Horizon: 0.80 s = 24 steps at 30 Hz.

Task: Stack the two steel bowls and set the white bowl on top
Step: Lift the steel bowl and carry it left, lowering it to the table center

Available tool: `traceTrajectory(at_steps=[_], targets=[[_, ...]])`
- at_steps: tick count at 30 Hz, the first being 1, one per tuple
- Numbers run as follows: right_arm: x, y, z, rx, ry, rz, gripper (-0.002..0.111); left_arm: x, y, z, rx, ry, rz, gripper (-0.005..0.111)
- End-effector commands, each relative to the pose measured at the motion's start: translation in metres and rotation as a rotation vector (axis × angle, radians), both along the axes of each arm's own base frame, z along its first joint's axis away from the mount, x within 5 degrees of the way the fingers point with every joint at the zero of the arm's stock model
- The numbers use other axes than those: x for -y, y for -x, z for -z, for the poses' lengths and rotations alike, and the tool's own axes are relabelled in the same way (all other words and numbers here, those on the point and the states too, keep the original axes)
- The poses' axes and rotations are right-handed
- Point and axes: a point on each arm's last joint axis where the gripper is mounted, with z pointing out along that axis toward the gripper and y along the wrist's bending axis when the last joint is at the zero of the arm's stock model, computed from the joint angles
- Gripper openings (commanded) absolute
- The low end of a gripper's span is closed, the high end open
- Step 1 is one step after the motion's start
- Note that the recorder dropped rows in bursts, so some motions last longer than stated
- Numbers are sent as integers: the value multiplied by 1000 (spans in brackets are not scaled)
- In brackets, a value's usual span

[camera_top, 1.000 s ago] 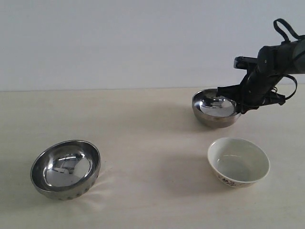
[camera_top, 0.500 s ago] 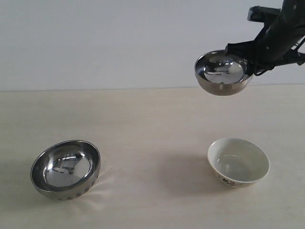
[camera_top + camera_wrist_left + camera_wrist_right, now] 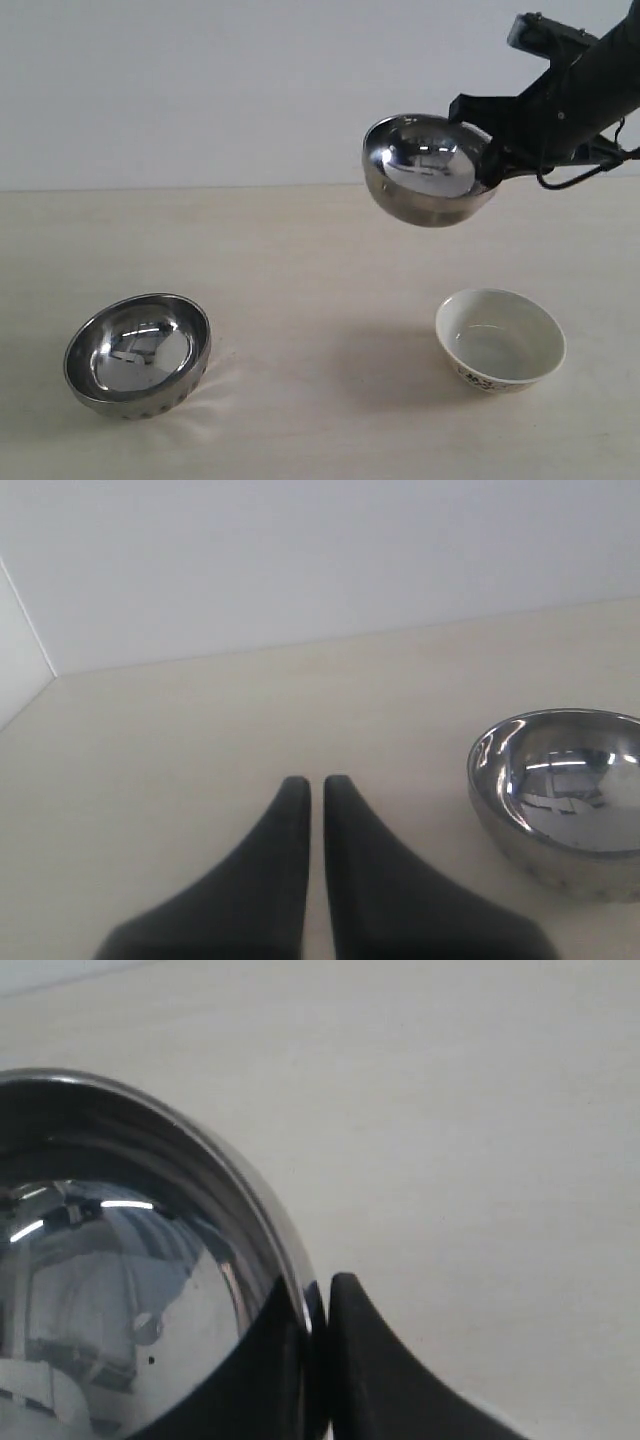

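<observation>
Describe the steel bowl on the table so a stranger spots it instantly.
On the pale table, look front left: a shiny steel bowl rests there. The white bowl sits right, the other steel bowl hangs in the right gripper; only this one shows dimples low outside.

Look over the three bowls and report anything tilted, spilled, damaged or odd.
Nothing is spilled or visibly damaged. The steel bowl on the table sits upright. The other steel bowl hangs tilted in the air, pinched by its rim in the right gripper. The white bowl sits upright.
</observation>
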Motion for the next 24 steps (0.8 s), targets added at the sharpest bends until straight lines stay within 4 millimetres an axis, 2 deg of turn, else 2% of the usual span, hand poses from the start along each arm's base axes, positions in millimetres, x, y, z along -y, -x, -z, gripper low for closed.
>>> traceTrajectory(at_steps=[1, 3, 7, 12, 16, 24], targets=[[-24, 25, 2, 30, 47, -89, 0, 0, 0, 0, 9, 16, -3, 4], [-37, 38, 10, 24, 43, -114, 0, 0, 0, 0, 9, 16, -3, 4], [-67, 67, 40, 9, 44, -176, 0, 0, 0, 0, 9, 16, -3, 4], [-96, 91, 56, 17, 42, -248, 0, 0, 0, 0, 9, 16, -3, 4], [-100, 92, 72, -28, 48, -239, 0, 0, 0, 0, 9, 16, -3, 4], [-105, 78, 107, -42, 74, -209, 0, 0, 0, 0, 9, 16, -3, 4]])
